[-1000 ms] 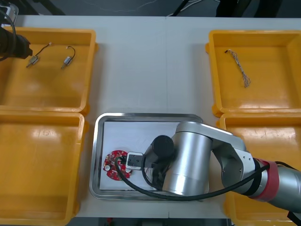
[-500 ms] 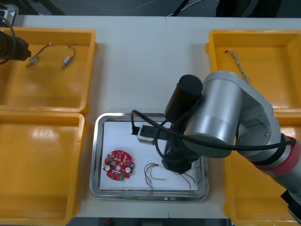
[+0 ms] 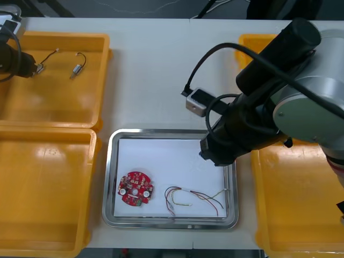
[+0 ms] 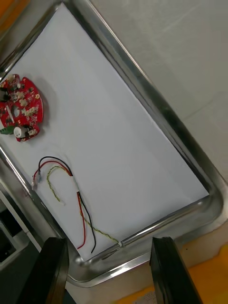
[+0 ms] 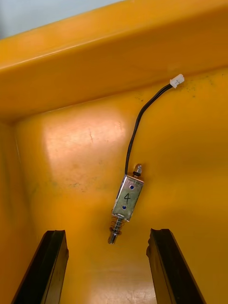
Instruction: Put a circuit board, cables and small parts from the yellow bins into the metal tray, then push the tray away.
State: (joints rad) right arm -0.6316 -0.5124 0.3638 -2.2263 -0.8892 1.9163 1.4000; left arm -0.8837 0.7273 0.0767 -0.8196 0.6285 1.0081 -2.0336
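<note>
In the left wrist view my left gripper [image 5: 109, 266] stands open over the far left yellow bin [image 3: 54, 102]. A small metal part [image 5: 126, 199] with a black lead lies on the bin floor just beyond its fingertips [image 5: 53, 237]. In the right wrist view my right gripper [image 4: 111, 270] is open and holds nothing, raised above the far right corner of the metal tray [image 4: 156, 102]. On the tray's white floor lie a round red circuit board [image 3: 135, 188] and a red and yellow cable [image 3: 193, 198]. The right arm [image 3: 279, 102] hangs over the tray's right side.
A second small metal part [image 3: 78, 67] lies in the same far left bin. The near left bin [image 3: 43, 188] and the near right bin [image 3: 301, 204] flank the tray. The right arm covers much of the far right bin [image 3: 252, 43].
My right arm has risen off the tray and swung back to the right, uncovering the red and yellow cable beside the circuit board. The left gripper has barely shifted.
</note>
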